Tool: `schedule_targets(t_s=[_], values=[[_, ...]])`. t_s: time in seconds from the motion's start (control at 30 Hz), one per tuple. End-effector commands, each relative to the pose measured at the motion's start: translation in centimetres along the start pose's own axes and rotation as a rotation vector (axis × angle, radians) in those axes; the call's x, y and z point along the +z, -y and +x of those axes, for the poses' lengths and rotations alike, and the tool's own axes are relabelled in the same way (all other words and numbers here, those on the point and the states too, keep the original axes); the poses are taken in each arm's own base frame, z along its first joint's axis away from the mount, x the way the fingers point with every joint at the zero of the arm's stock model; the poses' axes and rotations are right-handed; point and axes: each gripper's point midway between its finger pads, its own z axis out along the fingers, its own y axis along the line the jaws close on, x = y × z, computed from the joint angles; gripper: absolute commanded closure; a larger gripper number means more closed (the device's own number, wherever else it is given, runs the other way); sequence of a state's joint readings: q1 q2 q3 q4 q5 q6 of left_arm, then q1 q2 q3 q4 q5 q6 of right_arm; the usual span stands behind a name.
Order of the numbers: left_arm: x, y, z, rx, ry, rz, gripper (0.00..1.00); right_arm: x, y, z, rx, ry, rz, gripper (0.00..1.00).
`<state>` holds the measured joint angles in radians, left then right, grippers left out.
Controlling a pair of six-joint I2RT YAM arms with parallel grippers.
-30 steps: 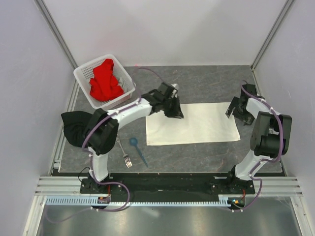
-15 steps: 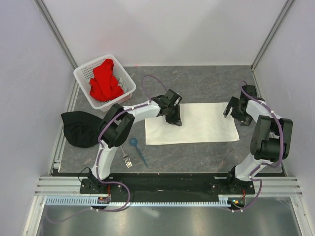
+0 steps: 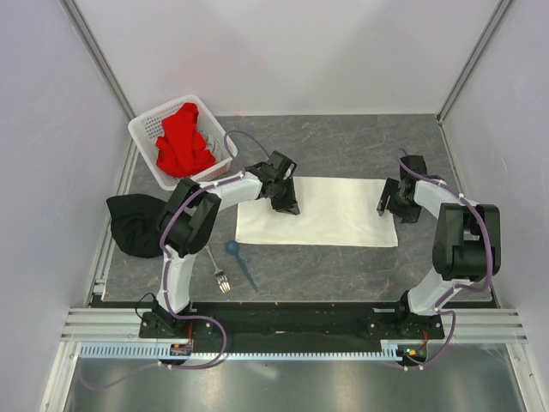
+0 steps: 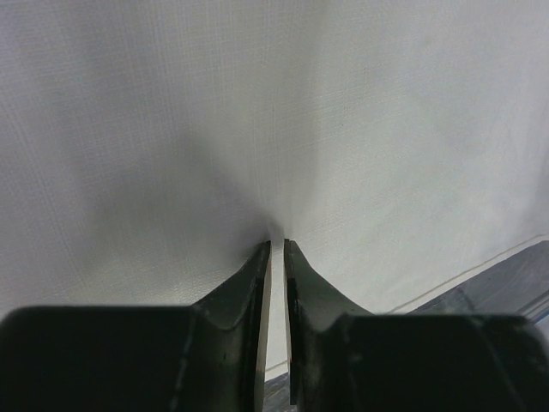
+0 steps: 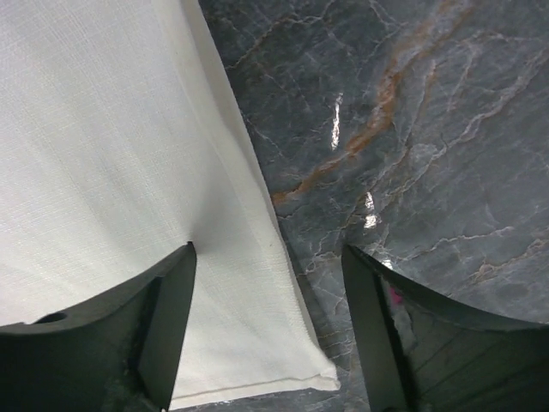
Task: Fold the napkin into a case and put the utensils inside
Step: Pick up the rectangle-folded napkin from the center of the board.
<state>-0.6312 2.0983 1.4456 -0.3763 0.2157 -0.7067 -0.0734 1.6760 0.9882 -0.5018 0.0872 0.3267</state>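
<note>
The cream-white napkin (image 3: 334,215) lies flat as a wide folded rectangle in the middle of the dark table. My left gripper (image 3: 287,202) stands on its left part. In the left wrist view that gripper (image 4: 277,243) is shut on a small pinch of the napkin (image 4: 360,120), which puckers at the tips. My right gripper (image 3: 390,202) is open at the napkin's right end. In the right wrist view it (image 5: 268,251) straddles the edge, one finger on the napkin (image 5: 103,154) and one over bare table. The silver fork (image 3: 216,268) and blue spoon (image 3: 239,258) lie near the front left, apart from the napkin.
A white perforated basket (image 3: 146,129) holding a red cloth (image 3: 182,144) stands at the back left. A black cloth (image 3: 130,225) is heaped at the left edge beside the left arm. The marbled table (image 5: 412,129) shows right of the napkin.
The napkin has slid left, pulled along by my left gripper. My right gripper has come left with the cloth and still straddles its right edge.
</note>
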Motion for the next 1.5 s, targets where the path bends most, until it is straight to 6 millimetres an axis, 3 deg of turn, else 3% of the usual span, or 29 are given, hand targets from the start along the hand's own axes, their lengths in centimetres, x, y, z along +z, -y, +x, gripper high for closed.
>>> schedule_targets(t_s=[0.0,0.4,0.63,0.67,0.83,1.03,1.1,1.23,1.47], values=[[-1.0,-2.9,0.8,0.03,-0.009,-0.104,0.82,-0.4,-0.6,-1.1,-0.04,0.046,-0.004,0.28],[-1.0,-2.8,1.0,0.032,-0.022,-0.094,0.82,1.1,-1.7,1.0,-0.09,-0.001,-0.023,0.33],[-1.4,-2.8,1.0,0.033,-0.015,-0.096,0.82,2.5,-2.3,2.9,-0.099,-0.07,-0.054,0.51],[-1.5,-2.7,1.0,0.032,-0.013,-0.094,0.82,2.6,-2.4,3.0,-0.097,-0.073,-0.062,0.59],[-1.8,-3.1,1.1,0.038,-0.012,-0.107,0.82,2.9,-2.9,3.2,-0.104,-0.079,-0.089,0.69],[-3.2,-1.0,0.6,0.05,0.0,-0.039,0.82,2.0,-3.4,2.5,-0.107,-0.044,-0.125,0.85],[-3.7,0.1,0.3,0.046,-0.003,0.001,0.82,1.5,-3.2,2.3,-0.101,-0.035,-0.112,1.0],[-4.0,2.1,-0.7,0.035,0.004,0.057,0.81,0.4,-2.2,1.1,-0.087,0.019,-0.052,1.0],[-0.6,3.0,-0.8,-0.013,-0.042,0.086,0.81,-2.3,-1.3,-0.5,-0.067,0.096,-0.013,1.0]])
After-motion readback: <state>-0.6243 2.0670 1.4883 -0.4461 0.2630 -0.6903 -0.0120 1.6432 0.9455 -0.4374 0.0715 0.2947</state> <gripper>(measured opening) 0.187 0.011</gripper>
